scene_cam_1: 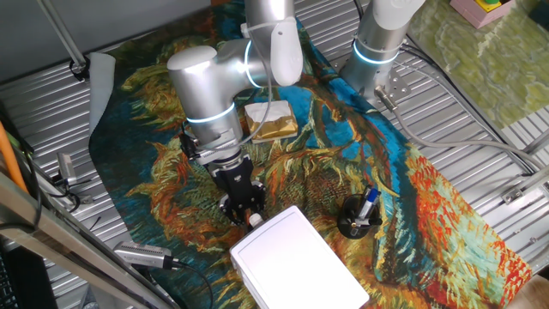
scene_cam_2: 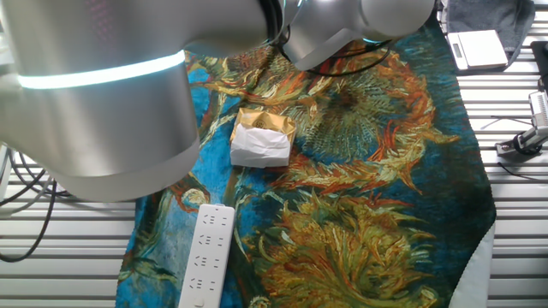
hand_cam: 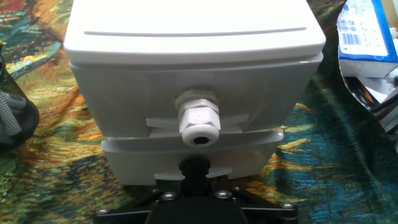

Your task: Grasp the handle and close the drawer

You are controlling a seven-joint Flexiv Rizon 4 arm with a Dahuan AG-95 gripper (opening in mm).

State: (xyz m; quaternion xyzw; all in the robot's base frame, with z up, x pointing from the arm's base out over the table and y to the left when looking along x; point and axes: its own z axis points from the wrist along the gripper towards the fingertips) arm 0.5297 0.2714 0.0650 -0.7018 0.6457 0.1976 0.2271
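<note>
pincer (scene_cam_1: 250, 215) low, facing handle (hand_cam: 199, 122), drawer (hand_cam: 198, 111)

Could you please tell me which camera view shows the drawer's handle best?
The hand view: the handle sits centred and close on the drawer front. In one fixed view the gripper mostly covers that spot; in the other fixed view the arm blocks the box entirely.

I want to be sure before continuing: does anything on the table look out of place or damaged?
Nothing looks damaged or spilled. The white box sits flat on the patterned cloth, its knob intact, with the gripper right at its front. The tissue pack lies apart, undisturbed.
</note>
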